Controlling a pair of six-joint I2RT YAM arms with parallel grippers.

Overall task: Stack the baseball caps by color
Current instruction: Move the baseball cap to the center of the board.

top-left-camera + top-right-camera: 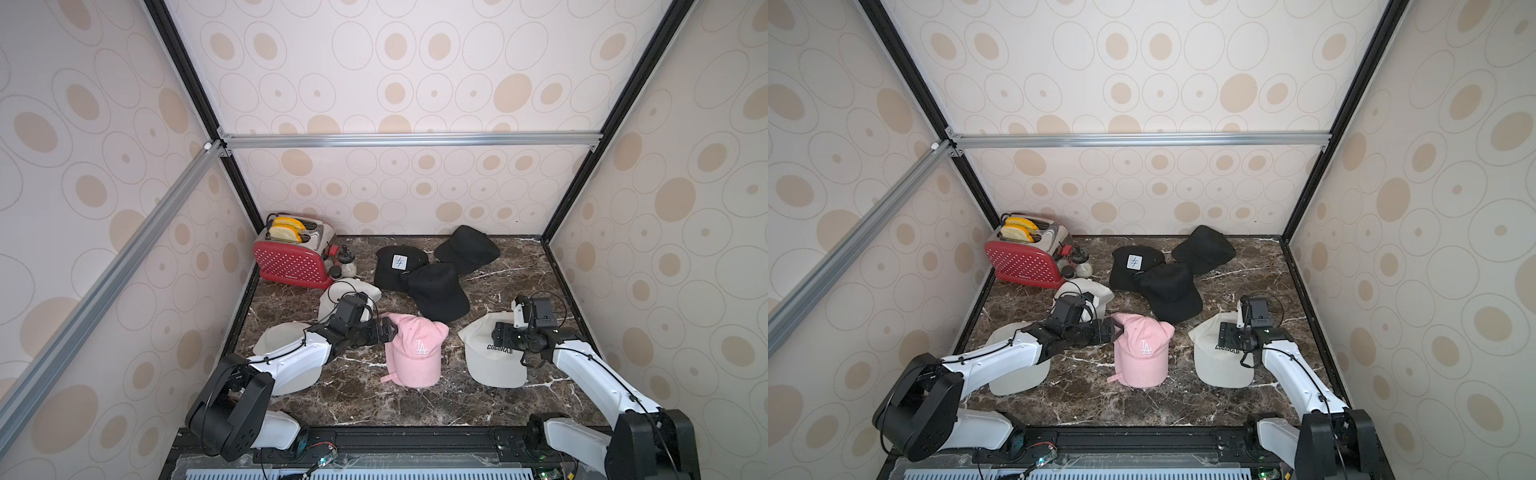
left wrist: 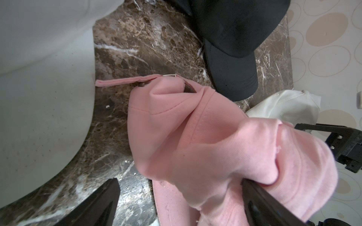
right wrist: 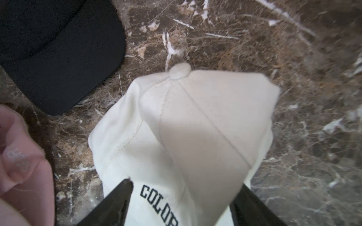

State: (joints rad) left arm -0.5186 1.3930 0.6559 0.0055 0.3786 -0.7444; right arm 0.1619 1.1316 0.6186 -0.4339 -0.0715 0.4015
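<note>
Both top views show lots left: black caps [image 1: 436, 291] jumbled at twelve o'clock, left gripper [image 1: 390, 328] wide apart by the middle pink cap [image 1: 415, 347], right gripper [image 1: 503, 332] around the four-o'clock off-white cap [image 1: 492, 368], squeeze unclear.

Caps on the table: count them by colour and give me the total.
Black caps: 3
Off-white caps: 3
Pink caps: 2, apparently one lying on the other
Total: 8
</note>
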